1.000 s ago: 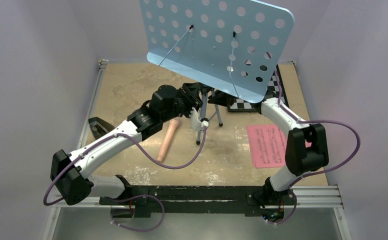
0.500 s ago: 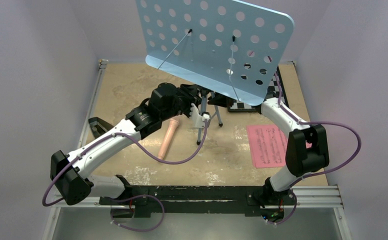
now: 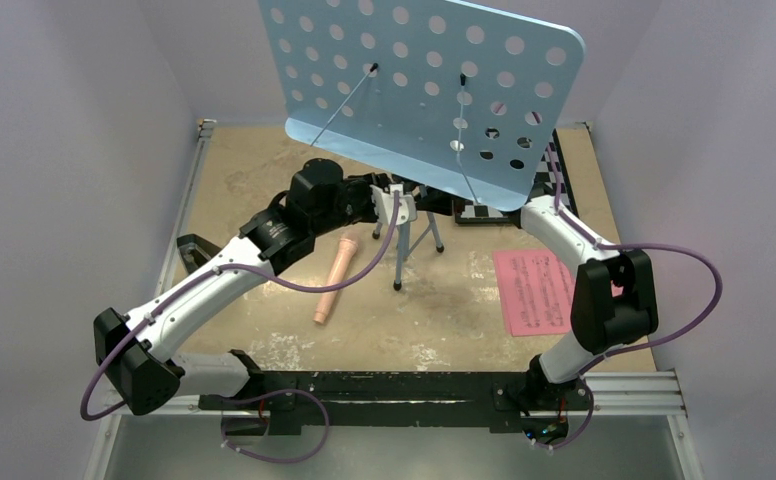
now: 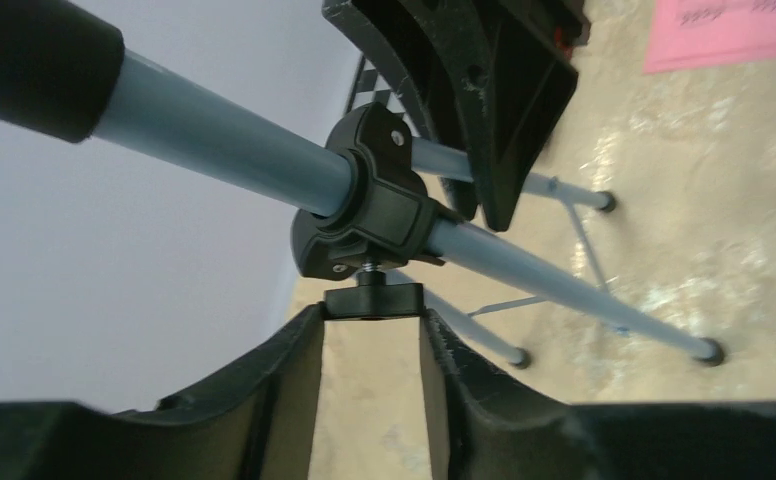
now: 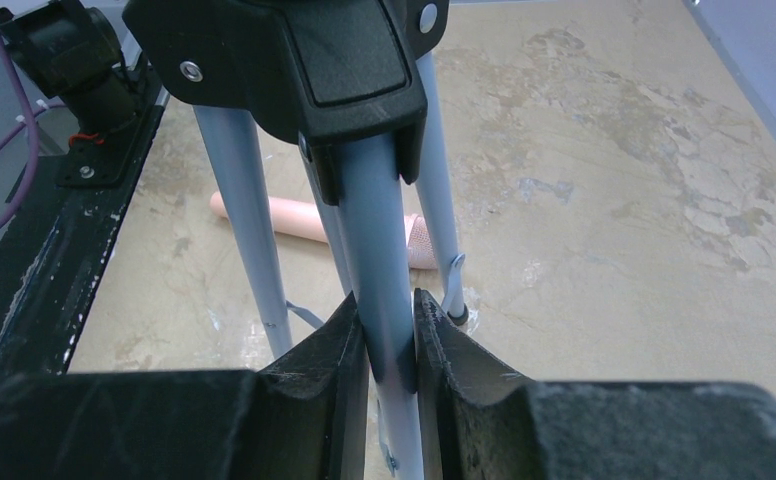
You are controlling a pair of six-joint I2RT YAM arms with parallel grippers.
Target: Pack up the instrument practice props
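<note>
The light-blue perforated music stand [image 3: 424,90] stands on its tripod [image 3: 401,252] at the table's middle back. My left gripper [image 3: 389,203] is partly open around the black knob [image 4: 374,300] of the stand's clamp [image 4: 369,215], under the grey pole [image 4: 214,140]. My right gripper [image 5: 386,312] is shut on a grey tube of the stand [image 5: 379,200] just below the black hub; in the top view it is mostly hidden under the desk. The peach-pink microphone [image 3: 334,275] lies left of the tripod. The pink sheet music [image 3: 534,290] lies flat at the right.
The black-and-white chessboard [image 3: 499,212] lies behind the right arm, partly hidden by the stand's desk. A small black wedge-shaped thing [image 3: 194,252], perhaps the metronome, sits at the table's left edge. Walls close in the table on three sides.
My left gripper has mainly turned in place at the stand's clamp. The stand's desk has shifted slightly left. The right arm has stayed put.
</note>
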